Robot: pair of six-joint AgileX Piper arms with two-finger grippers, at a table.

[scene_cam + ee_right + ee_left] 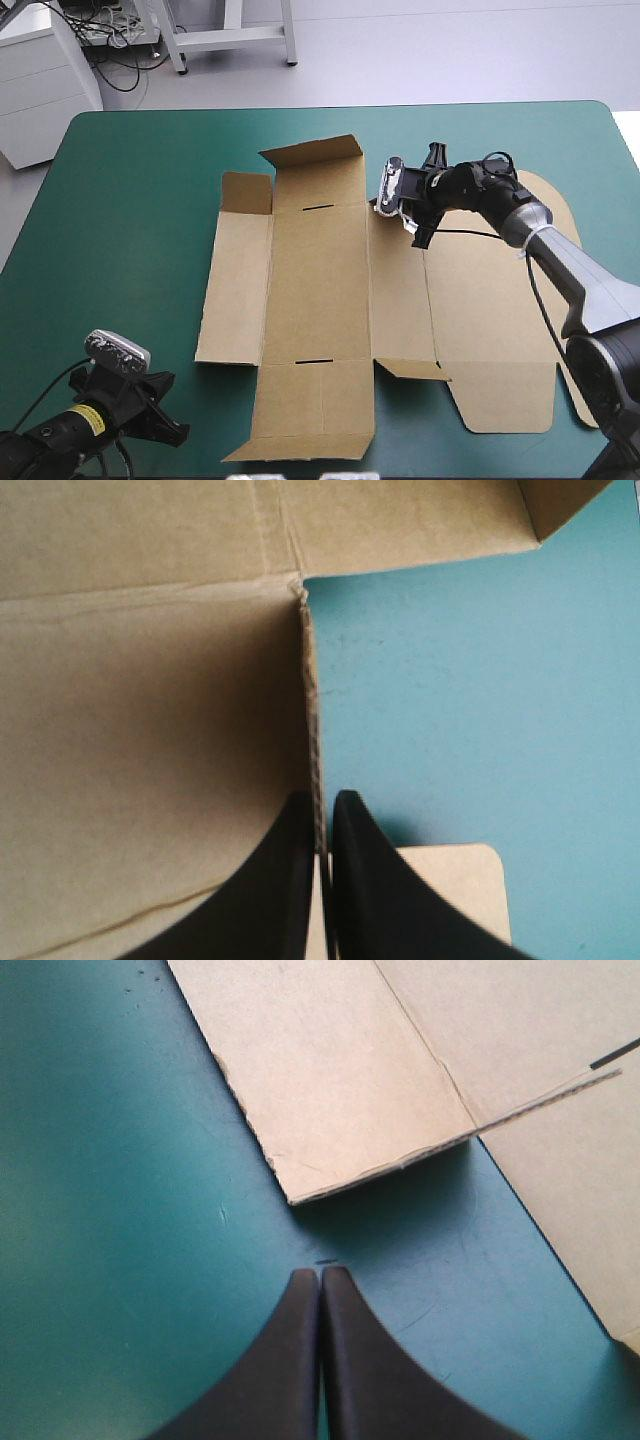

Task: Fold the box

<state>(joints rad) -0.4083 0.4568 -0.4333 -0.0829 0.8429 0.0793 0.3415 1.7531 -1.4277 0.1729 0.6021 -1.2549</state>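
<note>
Pinching box (pixel 320 280) flap: right gripper (pixel 322 800) | left gripper (pixel 320 1273) closed, over teal-green cover (pixel 120 1210)

Plain brown with two thin dark slots: box (pixel 320 300). Uniform teal-green: cover (pixel 130 200) beside both claws. Plain black fingers: left gripper (pixel 320 1272), right gripper (pixel 325 798).

brown box (pixel 320 300) flat, mid-table

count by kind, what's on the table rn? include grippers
box, one brown cut sheet: 1
grippers: 2 (left gripper shut over bare cover; right gripper shut on the box's edge)
teal-green cover: 1
Total: 4
</note>
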